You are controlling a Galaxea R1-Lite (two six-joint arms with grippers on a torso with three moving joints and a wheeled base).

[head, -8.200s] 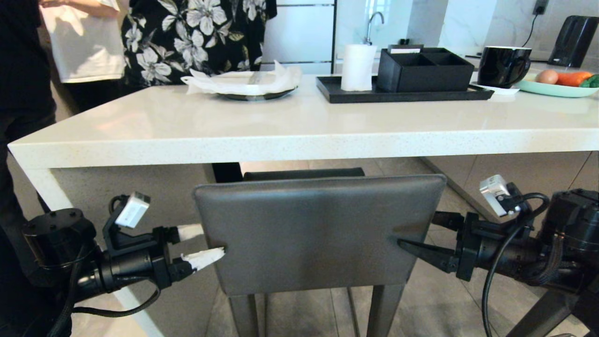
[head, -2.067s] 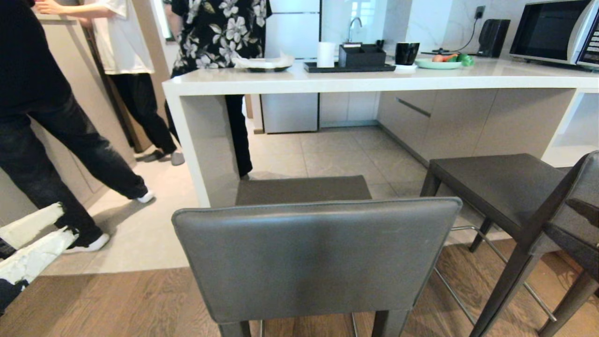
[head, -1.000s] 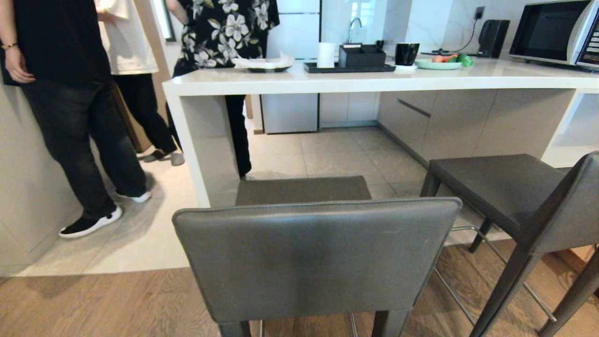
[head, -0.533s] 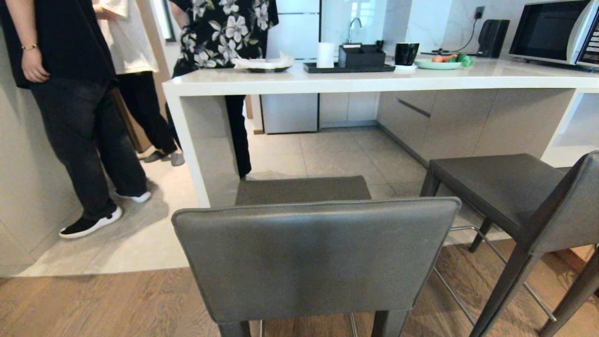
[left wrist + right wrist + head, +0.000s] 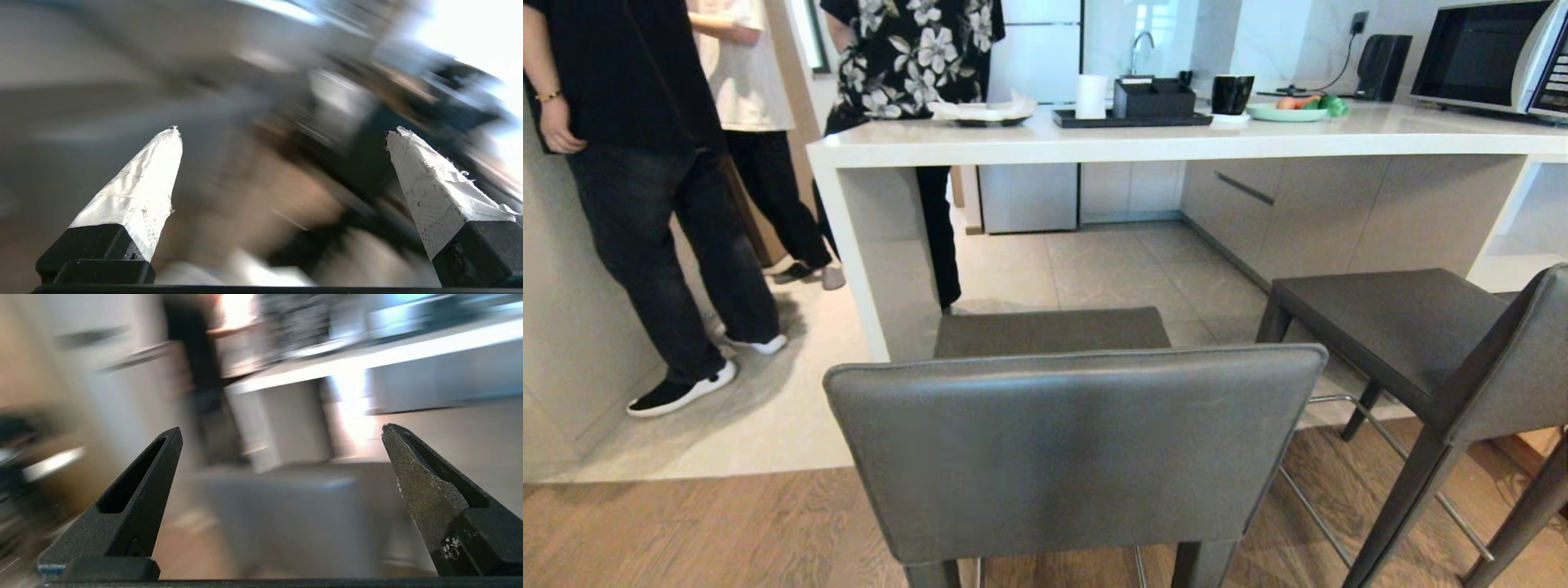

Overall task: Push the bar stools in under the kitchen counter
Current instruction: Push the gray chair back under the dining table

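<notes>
Two dark grey bar stools stand on the floor in front of the kitchen counter (image 5: 1176, 145), apart from it. The nearer stool's backrest (image 5: 1078, 457) fills the bottom middle of the head view, with its seat (image 5: 1049, 331) just short of the counter's grey side panel (image 5: 890, 261). The second stool (image 5: 1388, 327) stands to the right, turned at an angle. Neither arm shows in the head view. My left gripper (image 5: 286, 129) is open with white-wrapped fingers and nothing between them. My right gripper (image 5: 282, 428) is open and empty, facing a blurred stool backrest (image 5: 286, 514).
Three people stand at the left: one in black (image 5: 645, 163), one in a white shirt (image 5: 743, 73), one in a floral shirt (image 5: 915, 57) behind the counter's end. The counter carries a black tray (image 5: 1131, 119), a mug (image 5: 1232, 92) and a microwave (image 5: 1486, 53).
Two seconds ago my left gripper's white fingers and the right gripper's tip showed at the head view's edges; both have left it. The person in black has shifted at the left. The stools have not moved.
</notes>
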